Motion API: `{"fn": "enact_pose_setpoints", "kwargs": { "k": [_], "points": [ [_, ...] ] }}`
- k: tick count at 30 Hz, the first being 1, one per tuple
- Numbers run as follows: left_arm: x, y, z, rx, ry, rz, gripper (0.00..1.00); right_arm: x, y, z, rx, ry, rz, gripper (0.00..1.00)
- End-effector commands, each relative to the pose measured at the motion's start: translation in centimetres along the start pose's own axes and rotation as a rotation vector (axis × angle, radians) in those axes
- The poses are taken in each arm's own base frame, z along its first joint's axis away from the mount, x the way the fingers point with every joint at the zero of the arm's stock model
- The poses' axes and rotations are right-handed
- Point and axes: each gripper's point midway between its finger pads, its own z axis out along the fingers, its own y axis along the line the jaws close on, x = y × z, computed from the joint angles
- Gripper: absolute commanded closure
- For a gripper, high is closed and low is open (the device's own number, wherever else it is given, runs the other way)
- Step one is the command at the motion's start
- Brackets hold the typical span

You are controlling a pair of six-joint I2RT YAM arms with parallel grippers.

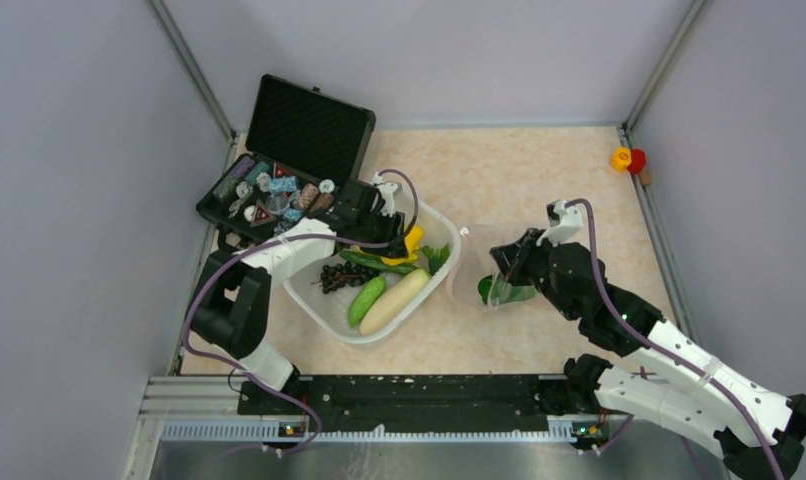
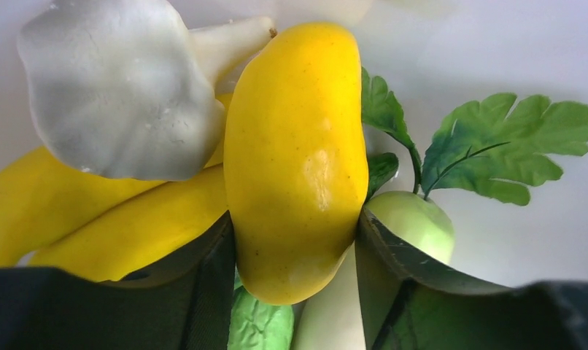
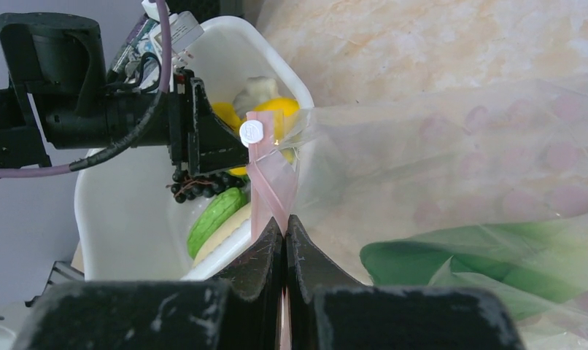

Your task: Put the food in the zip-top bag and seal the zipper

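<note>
Near the table's (image 1: pixel 539 180) middle, the right gripper (image 3: pixel 285 233) pinches flat the thin pinkish-red zipper (image 3: pixel 265 175) of the crinkly clear zip-top bag (image 3: pixel 437 146), leafy bok choy (image 3: pixel 451 255) inside, and beyond, in the translucent rounded tub (image 3: pixel 123 211), the left gripper (image 2: pixel 295 219) clamps the smooth, glossy yellow mango (image 2: pixel 295 146).

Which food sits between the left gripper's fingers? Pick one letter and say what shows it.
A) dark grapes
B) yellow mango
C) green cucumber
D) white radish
B: in the left wrist view the yellow mango fills the gap between the two dark fingers of the left gripper, which lie against its sides.
</note>
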Motion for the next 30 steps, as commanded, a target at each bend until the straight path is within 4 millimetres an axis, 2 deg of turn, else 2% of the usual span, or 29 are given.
{"fn": "enact_pose_setpoints", "kwargs": {
  "k": [1,6,9,14,17,21,26,30],
  "points": [
    [-0.9,-0.8,-1.1,0.028,-0.046,0.010,0.62,-0.7,0.4,0.1,-0.008,-0.034,0.028,1.00],
    [-2.4,-1.4,-4.3,0.006,-0.123,0.027,0.65,-0.7,-0.1,0.1,0.019,-0.038,0.028,1.00],
    [-3.4,-2.5,-6.8,0.025,-0.190,0.043,0.65,-0.5,-0.3,0.3,0.027,-0.041,0.035,1.00],
    [-3.8,-4.2,-9.8,0.078,-0.240,0.086,0.64,-0.3,-0.6,0.5,0.042,-0.046,0.049,1.00],
    [-3.6,-6.1,-11.5,0.157,-0.241,0.095,0.65,-0.3,-1.0,0.6,0.062,-0.057,0.065,1.00],
    [-2.8,-9.5,-13.6,0.323,-0.245,0.122,0.65,-0.3,-1.2,0.8,0.065,-0.078,0.082,1.00],
    [-1.3,-13.5,-14.6,0.446,-0.201,0.197,0.65,-0.6,-0.6,1.2,0.037,-0.097,0.094,1.00],
    [0.9,-16.6,-13.6,0.469,-0.114,0.312,0.64,-0.8,-0.1,1.5,0.023,-0.099,0.096,1.00]
  ]
}}
